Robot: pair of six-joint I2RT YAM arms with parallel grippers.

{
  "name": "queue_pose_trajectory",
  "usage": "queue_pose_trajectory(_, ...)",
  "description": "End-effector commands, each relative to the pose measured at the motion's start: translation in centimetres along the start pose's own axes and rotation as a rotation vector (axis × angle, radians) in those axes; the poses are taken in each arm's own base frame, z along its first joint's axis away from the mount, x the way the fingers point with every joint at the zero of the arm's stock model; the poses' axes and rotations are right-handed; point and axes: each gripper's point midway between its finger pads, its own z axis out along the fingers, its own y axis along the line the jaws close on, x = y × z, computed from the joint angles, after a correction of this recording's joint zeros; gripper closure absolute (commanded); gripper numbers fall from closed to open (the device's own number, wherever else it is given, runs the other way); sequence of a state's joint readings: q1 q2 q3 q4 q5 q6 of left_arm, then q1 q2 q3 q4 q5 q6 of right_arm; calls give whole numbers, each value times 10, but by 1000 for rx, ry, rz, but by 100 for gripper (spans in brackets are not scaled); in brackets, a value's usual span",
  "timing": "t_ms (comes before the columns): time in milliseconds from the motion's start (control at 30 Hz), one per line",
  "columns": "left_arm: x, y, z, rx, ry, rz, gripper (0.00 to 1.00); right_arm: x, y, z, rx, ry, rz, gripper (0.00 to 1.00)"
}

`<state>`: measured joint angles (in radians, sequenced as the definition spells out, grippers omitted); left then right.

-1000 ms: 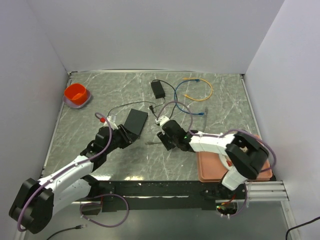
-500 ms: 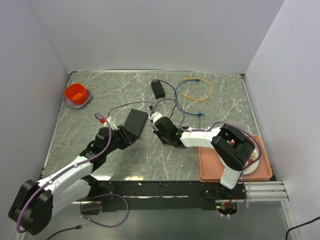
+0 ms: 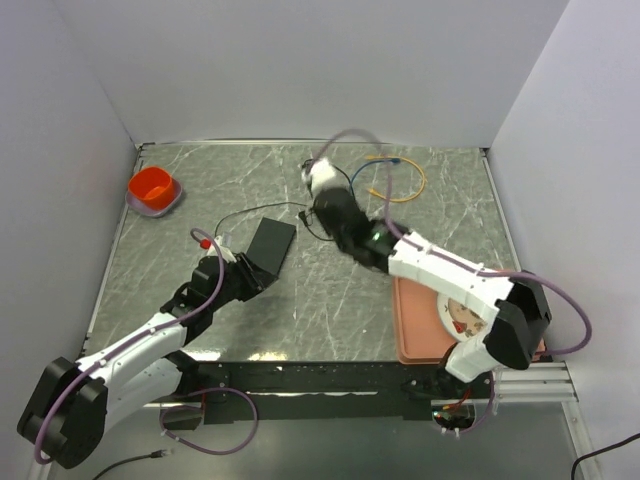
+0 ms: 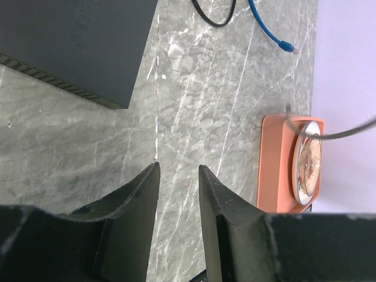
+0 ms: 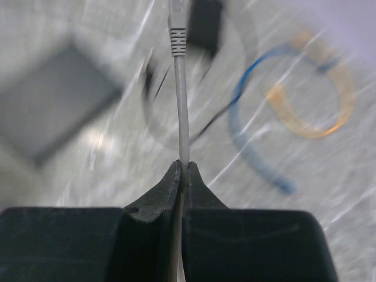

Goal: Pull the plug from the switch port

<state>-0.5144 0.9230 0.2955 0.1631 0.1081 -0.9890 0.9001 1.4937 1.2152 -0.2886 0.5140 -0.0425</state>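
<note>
The marble table [image 3: 330, 300] carries the flat black box [image 3: 271, 246], left of centre, and the switch port is on its edge. The left gripper [image 4: 179, 171] hovers just below the box, jaws parted and empty. At upper centre the right gripper [image 5: 183, 167] is clenched on a grey cable [image 5: 181, 106]. Its plug [image 5: 177, 36] hangs free, well apart from the box. The pull looks done, and only setting the cable down seems left.
</note>
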Motion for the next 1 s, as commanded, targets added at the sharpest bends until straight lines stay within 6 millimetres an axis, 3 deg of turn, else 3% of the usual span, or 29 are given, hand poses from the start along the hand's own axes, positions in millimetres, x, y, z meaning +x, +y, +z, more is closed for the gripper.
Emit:
queue_pose_trajectory(0, -2, -6, -1, 15, -5, 3, 61, -68, -89, -12, 228, -63, 83, 100)
queue_pose_trajectory(33, -1, -3, -1, 2, 0, 2, 61, -85, -101, -4, 239, -76, 125, 100)
queue_pose_trajectory(67, -4, -5, -1, 3, -8, 2, 61, -81, -136, 10, 294, -43, 176, 100)
queue_pose_trajectory(100, -3, -3, -2, -3, -9, 2, 61, -76, -150, 20, 311, -8, 226, 100)
queue_pose_trajectory(133, -4, -3, -2, -7, -12, -3, 61, -83, -162, 43, 313, 4, 286, 100)
queue_pose_trajectory(167, -4, -3, -2, -11, -13, -8, 61, -71, -204, 58, 395, 34, 352, 100)
queue_pose_trajectory(267, -6, 0, -4, -39, -16, -22, 61, -71, -249, 109, 460, 69, 423, 100)
queue_pose_trajectory(300, -8, 2, -4, -55, -24, -23, 61, -60, -279, 121, 495, 85, 480, 100)
queue_pose_trajectory(333, -9, 1, -5, -61, -26, -18, 61, -62, -294, 139, 492, 80, 522, 100)
queue_pose_trajectory(367, -11, 0, -6, -81, -21, -17, 61, -64, -295, 152, 405, 49, 613, 100)
queue_pose_trajectory(400, -14, 2, -7, -102, -26, -9, 61, -37, -320, 160, 412, 70, 685, 100)
queue_pose_trajectory(433, -19, -5, -9, -95, -34, -4, 61, -35, -327, 169, 396, 39, 734, 100)
queue_pose_trajectory(500, -20, -3, -12, -122, -33, -5, 62, -15, -332, 181, 363, 49, 826, 100)
queue_pose_trajectory(667, -28, -4, -14, -144, -59, -1, 62, -11, -308, 213, 238, 6, 864, 100)
queue_pose_trajectory(733, -27, 0, -12, -164, -53, -5, 62, -5, -290, 221, 161, 19, 867, 100)
queue_pose_trajectory(900, -20, 12, -10, -195, -44, -31, 63, -16, -236, 234, -23, 25, 799, 100)
queue_pose_trajectory(967, -17, 10, -9, -174, -33, -34, 62, -22, -226, 234, -45, 37, 795, 81)
